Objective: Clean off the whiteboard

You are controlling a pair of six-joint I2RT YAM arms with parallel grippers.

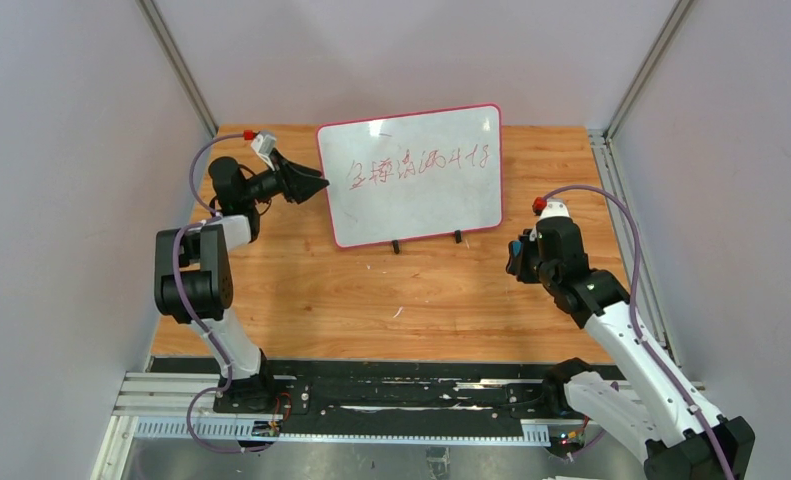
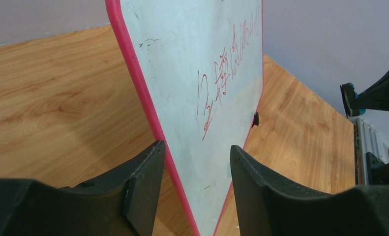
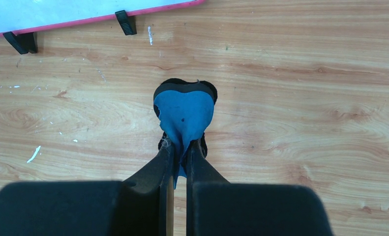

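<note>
The whiteboard [image 1: 411,175] stands upright on two black feet at the back middle of the wooden table, with red handwritten characters across its face. My left gripper [image 1: 314,183] is open at the board's left edge. In the left wrist view the pink frame edge [image 2: 148,108] runs between my two fingers and neither pad visibly presses it. My right gripper [image 1: 517,256] is shut on a small blue-and-black eraser [image 3: 183,112], held above the table, in front of and to the right of the board. The board's bottom edge [image 3: 84,19] shows at the top of the right wrist view.
Grey walls enclose the table on three sides. A metal rail [image 1: 626,230] runs along the right edge. Small white flecks [image 3: 33,154] lie on the wood in front of the board. The arm bases sit on a black rail [image 1: 391,395] at the near edge.
</note>
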